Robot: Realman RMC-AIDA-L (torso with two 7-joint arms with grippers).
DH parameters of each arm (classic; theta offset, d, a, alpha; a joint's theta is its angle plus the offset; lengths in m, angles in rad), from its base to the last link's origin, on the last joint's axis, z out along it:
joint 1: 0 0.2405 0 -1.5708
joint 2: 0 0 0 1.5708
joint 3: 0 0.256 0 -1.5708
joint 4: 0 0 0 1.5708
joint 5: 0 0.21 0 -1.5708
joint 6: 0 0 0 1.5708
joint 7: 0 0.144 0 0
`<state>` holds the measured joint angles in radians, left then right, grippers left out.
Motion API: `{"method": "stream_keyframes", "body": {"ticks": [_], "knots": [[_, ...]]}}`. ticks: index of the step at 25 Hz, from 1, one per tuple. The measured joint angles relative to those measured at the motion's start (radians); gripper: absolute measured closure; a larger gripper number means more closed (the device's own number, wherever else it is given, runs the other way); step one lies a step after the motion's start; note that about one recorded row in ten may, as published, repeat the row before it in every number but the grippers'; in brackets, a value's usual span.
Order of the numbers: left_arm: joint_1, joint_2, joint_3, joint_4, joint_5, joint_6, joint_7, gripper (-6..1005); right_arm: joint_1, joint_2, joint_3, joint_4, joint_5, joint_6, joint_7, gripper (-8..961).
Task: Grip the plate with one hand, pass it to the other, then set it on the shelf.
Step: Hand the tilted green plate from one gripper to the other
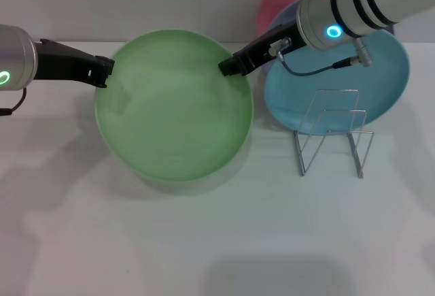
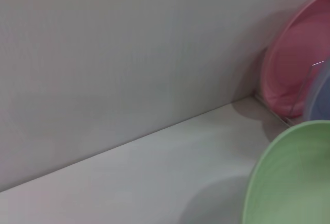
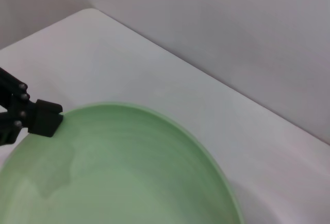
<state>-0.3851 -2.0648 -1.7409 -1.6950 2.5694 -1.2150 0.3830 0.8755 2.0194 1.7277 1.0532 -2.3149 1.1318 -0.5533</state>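
Hovering above the worktop [image 1: 204, 241] toward its back edge, the light green plate [image 1: 174, 105] hangs between both arms. The left pincer [image 1: 106, 70] is clamped on its left rim, the right pincer [image 1: 228, 67] still closing on its back-right rim (only the left grip is shut). Right of it stands the wire dish rack [image 1: 333, 133], with a sky-blue plate [image 1: 380, 78] behind.

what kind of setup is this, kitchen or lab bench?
Likely a lab test bench staged as a dish station: a bare white table against a plain wall, a small silver wire dish rack, and round plastic plates, light green, sky-blue and pink. No sink or appliances in view.
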Motion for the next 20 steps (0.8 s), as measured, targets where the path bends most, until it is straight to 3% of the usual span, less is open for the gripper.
{"method": "stream_keyframes", "body": {"ticks": [4, 9, 20], "knots": [[0.000, 0.000, 0.000, -0.001, -0.009, 0.000, 0.004, 981, -0.009, 0.007, 0.000, 0.008, 0.008, 0.000, -0.067, 700], [0.004, 0.004, -0.004, -0.003, -0.043, 0.015, 0.008, 976, -0.019, 0.026, 0.008, 0.011, 0.007, -0.003, -0.114, 847], [0.016, 0.001, 0.000, -0.019, -0.057, 0.042, 0.011, 892, -0.082, 0.044, 0.008, 0.137, 0.005, 0.009, -0.112, 910]]}}
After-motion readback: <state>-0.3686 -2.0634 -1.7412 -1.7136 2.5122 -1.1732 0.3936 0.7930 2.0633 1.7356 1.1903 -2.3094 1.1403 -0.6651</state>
